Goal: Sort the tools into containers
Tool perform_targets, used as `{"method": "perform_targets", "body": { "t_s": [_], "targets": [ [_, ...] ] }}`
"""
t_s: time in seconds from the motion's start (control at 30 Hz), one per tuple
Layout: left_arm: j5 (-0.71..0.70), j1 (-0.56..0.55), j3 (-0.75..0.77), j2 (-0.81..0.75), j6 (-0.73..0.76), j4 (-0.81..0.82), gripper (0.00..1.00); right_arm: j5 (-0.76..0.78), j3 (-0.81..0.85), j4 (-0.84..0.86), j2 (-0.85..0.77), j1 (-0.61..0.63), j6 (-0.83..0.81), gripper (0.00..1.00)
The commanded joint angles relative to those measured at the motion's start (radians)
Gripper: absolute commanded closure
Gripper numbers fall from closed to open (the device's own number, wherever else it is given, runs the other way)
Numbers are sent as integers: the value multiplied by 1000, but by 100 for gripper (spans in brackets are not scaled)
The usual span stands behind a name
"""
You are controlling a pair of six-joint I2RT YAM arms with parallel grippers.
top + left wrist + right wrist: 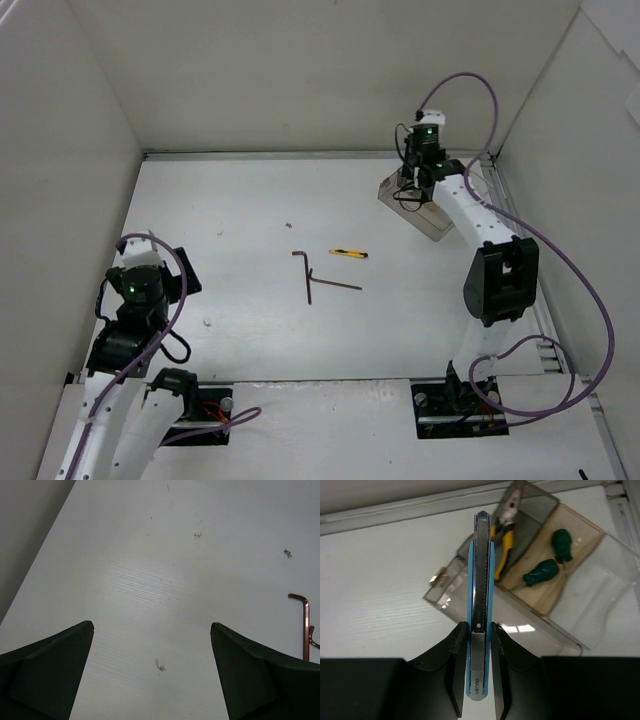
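Right claw (479,630) is pinched narrow on the light-blue utility knife (479,570), gripping it near its butt end with the blade end pointing toward 12 o'clock. It hangs over the clear divided box (560,580), which sits at about 1 o'clock on the worktop (230,220). The step in hand looks like the drop-off of this knife.

In the wrist view the yellow pliers (502,535) fill a compartment at 12 o'clock, and two green screwdrivers (542,572) lie in the brownish one at 2 o'clock. The next move probably calls for lining the long knife up with a free compartment, lowering it, then parting the fingers. Which slot lies directly beneath the knife is hard to tell.

Room is tight here: the back wall stands just behind the box and the side wall close at 3 o'clock, so retreat toward 7 o'clock seems safest.

Near the worktop's centre lie two hex keys (305,270) and a small yellow tool (348,253), with bare surface around them. Left claw (152,627) hovers wide and empty at 8 o'clock.
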Motion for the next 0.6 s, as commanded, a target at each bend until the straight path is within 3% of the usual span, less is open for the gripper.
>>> {"method": "perform_targets", "body": {
  "t_s": [0.0,0.1,0.23,0.57],
  "targets": [
    [-6,-3,39,6,8,48,0,54,17,27,-26,-101,72,100],
    [2,-3,33,-2,13,57,0,65,5,38,-27,-210,126,100],
    [16,-3,24,-19,22,71,0,80,6,47,-6,-267,161,100],
    [45,-3,5,-39,43,106,0,84,29,76,95,-334,244,100]
  ]
}}
